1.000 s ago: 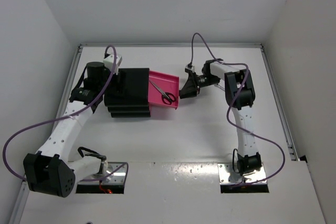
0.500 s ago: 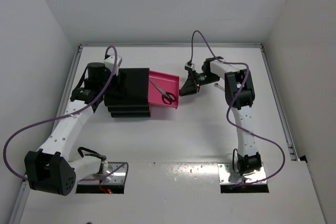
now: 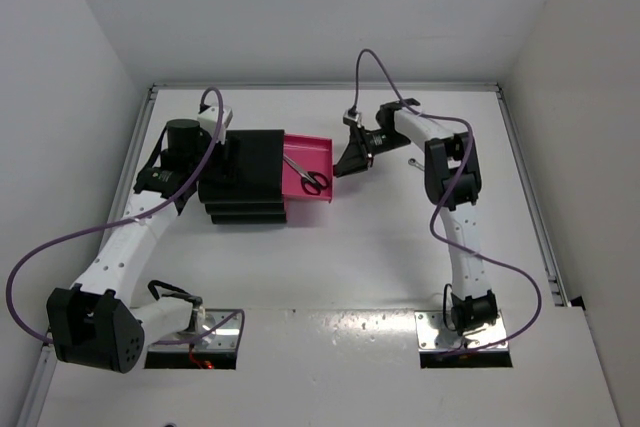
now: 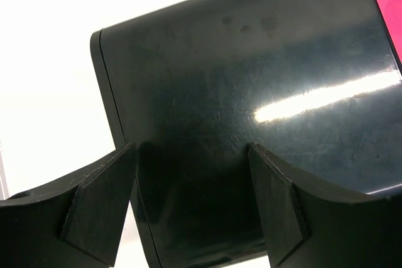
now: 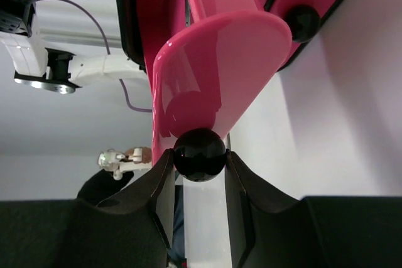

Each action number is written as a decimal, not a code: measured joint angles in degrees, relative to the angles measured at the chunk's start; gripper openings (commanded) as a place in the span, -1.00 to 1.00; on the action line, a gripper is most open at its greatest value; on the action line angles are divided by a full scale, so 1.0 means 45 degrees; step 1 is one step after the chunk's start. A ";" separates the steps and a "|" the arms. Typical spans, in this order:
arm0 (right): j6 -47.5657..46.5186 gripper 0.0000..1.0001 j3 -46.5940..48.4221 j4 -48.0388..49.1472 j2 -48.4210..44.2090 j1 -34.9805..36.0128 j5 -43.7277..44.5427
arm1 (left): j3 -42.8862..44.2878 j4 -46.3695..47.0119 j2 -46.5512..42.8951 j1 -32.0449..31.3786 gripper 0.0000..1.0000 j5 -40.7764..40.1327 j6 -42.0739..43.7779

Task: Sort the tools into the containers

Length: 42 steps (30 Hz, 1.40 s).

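The scissors [image 3: 305, 175] are laid in the pulled-out pink drawer [image 3: 312, 149], whose knob [image 5: 200, 150] is pinched by the right tool [image 5: 198, 156] while the cabinet [image 4: 251, 92] is under the wide-open left tool [image 4: 191, 155]; a straight closing push is judged next.

Black drawer unit [image 4: 251, 92] beneath 2 spread fingers [image 4: 94, 211] of left pincer [image 4: 191, 155]
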 measured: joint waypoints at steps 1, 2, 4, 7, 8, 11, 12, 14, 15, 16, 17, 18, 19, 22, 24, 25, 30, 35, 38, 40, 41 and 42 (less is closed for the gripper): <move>0.0083 -0.76 0.0000 0.0015 -0.0029 0.0092 0.0029 | 0.0000 0.0000 0.0000 0.0000 0.55 0.0000 0.0000; 0.0136 -0.76 0.0000 0.0029 -0.0053 0.0180 0.0044 | 0.0000 0.0000 0.0005 0.0000 0.55 0.0000 0.0000; 0.0282 -0.76 0.0000 0.0165 -0.0160 0.0398 0.0107 | 0.0000 0.0000 0.0000 0.0000 0.55 0.0000 0.0000; 0.0748 -0.79 -0.0010 0.0563 -0.0413 0.0675 0.0228 | 0.0000 0.0000 0.0000 0.0000 0.55 0.0024 -0.0005; 0.1020 -0.79 -0.0019 0.0777 -0.0525 0.0797 0.0306 | 0.0000 0.0000 0.0005 0.0000 0.55 0.0044 -0.0010; 0.1885 -0.79 -0.0029 0.1549 -0.0797 0.1093 0.0568 | 0.0000 -0.0005 0.0000 0.0000 0.55 0.0068 -0.0010; 0.2215 -0.79 -0.0034 0.1836 -0.0865 0.1175 0.0699 | 0.0000 -0.0005 0.0000 0.0000 0.55 0.0083 -0.0010; 0.3220 -0.79 -0.0165 0.2764 -0.1088 0.1331 0.0918 | -0.0010 0.0005 0.0000 0.0000 0.55 0.0092 -0.0005; 0.3847 -0.79 -0.0437 0.3487 -0.1287 0.1404 0.1044 | -0.0034 0.0029 -0.0005 0.0000 0.55 0.0097 -0.0010; 0.4619 -0.79 -0.0908 0.4498 -0.1569 0.1467 0.1151 | -0.0053 0.0068 -0.0029 0.0000 0.55 0.0097 -0.0010; 0.5639 -0.79 -0.1481 0.5600 -0.1899 0.1530 0.1253 | -0.0068 0.0068 -0.0049 0.0000 0.55 0.0063 -0.0024; 0.6858 -0.79 -0.2448 0.7096 -0.2409 0.1583 0.1418 | -0.0078 0.0078 -0.0073 0.0000 0.55 0.0005 -0.0073; 0.8170 -0.79 -0.3517 0.8791 -0.2948 0.1637 0.1535 | -0.0083 0.0068 -0.0117 0.0044 0.55 -0.0049 -0.0204; 1.0928 -0.79 -0.4925 1.2143 -0.3585 0.1778 0.1783 | -0.0049 0.0034 -0.0277 0.0777 0.55 -0.0005 -0.0622; 1.1978 -0.79 -0.4935 1.3376 -0.3541 0.1914 0.2011 | 0.0126 -0.0024 -0.0355 0.1715 0.55 -0.0053 -0.0913; 1.2434 -0.79 -0.4935 1.3935 -0.3536 0.2001 0.2191 | 0.0253 -0.0015 -0.0389 0.2215 0.55 -0.0078 -0.1044; 1.3911 -0.79 -0.4930 1.5625 -0.3453 0.2399 0.2880 | 0.0612 0.0058 -0.0597 0.4464 0.55 -0.0170 -0.1326; 1.4921 -0.79 -0.4867 1.6713 -0.3109 0.2739 0.3011 | 0.0466 0.0126 -0.0063 0.5654 0.55 0.0767 -0.0884; 1.5285 -0.75 -0.4707 1.7141 -0.2934 0.2914 0.3075 | -0.0073 0.0121 0.0457 0.5994 0.55 0.1807 -0.0330; 1.5470 -0.72 -0.4663 1.7350 -0.2856 0.3021 0.3094 | -0.0476 0.0015 0.0675 0.6067 0.55 0.2443 0.0000; 1.5538 -0.69 -0.4663 1.7408 -0.2856 0.3065 0.3113 | -0.0607 -0.0083 0.0738 0.6071 0.55 0.2705 0.0102; 1.5548 -0.63 -0.4663 1.7432 -0.2856 0.3094 0.3118 | -0.0714 -0.0160 0.0801 0.6071 0.55 0.2958 0.0233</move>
